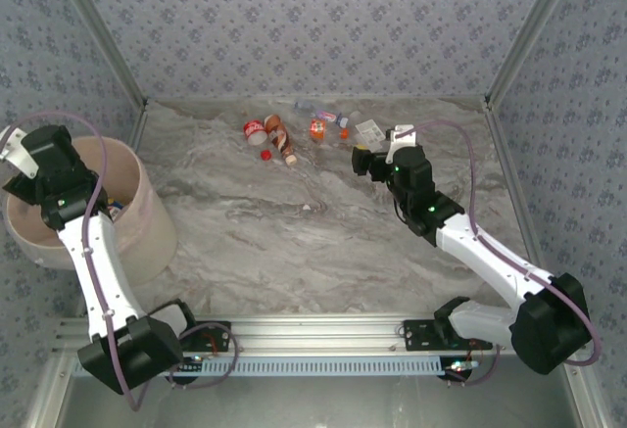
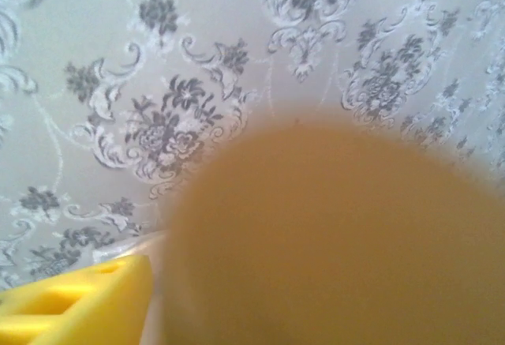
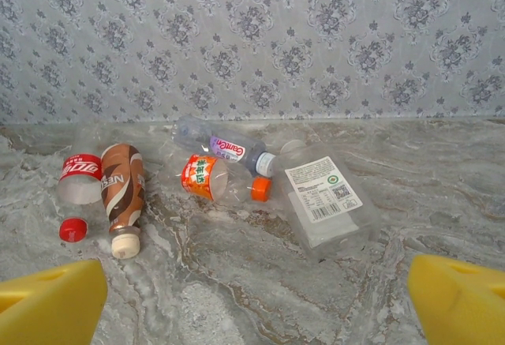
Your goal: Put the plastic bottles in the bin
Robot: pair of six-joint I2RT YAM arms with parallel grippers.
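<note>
Marbled bench (image 1: 294, 242), walled on three sides, bare across its middle and near strip. Bin (image 1: 147, 227) stands at the left edge; something blue and orange shows inside it, mostly hidden by the arm. Left tool (image 1: 22, 159) hangs above the bin's mouth, and it is more than half spread. Right tool (image 1: 364, 161) is spread wide and empty, facing the plastic bottles (image 3: 209, 179), which lie loose together near the far wall.
</note>
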